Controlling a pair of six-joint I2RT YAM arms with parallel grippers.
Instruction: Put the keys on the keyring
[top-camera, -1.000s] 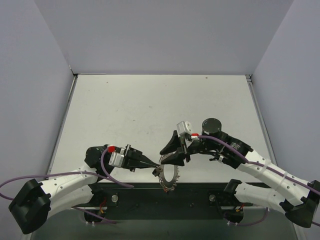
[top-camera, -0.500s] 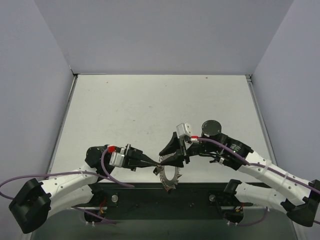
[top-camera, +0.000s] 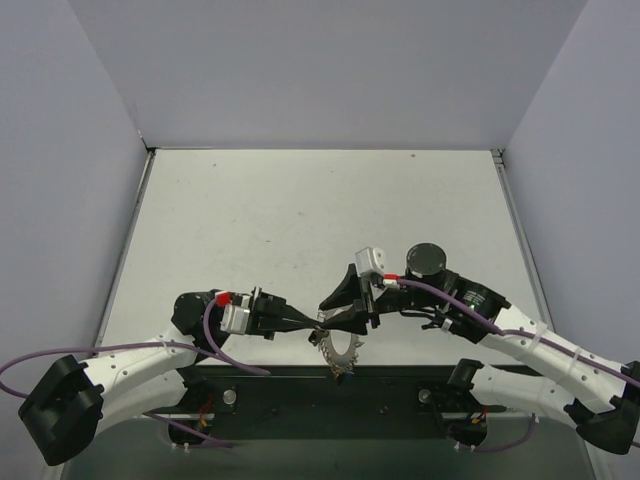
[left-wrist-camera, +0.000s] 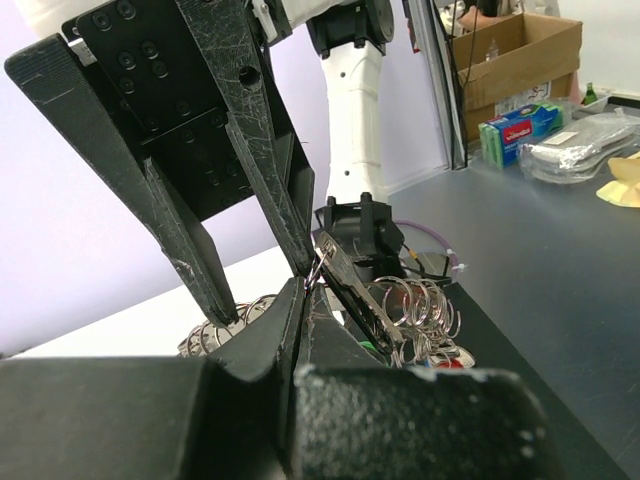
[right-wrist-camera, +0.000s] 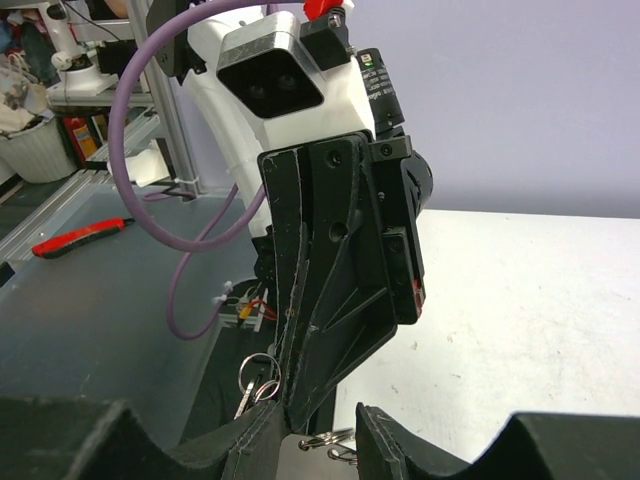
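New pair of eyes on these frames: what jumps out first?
Both arms bend inward, and the left gripper, shut, and the right gripper meet tip to tip at the near edge of the table. Just below them the keyring, a spiky coil of wire loops, juts over the black base bar.
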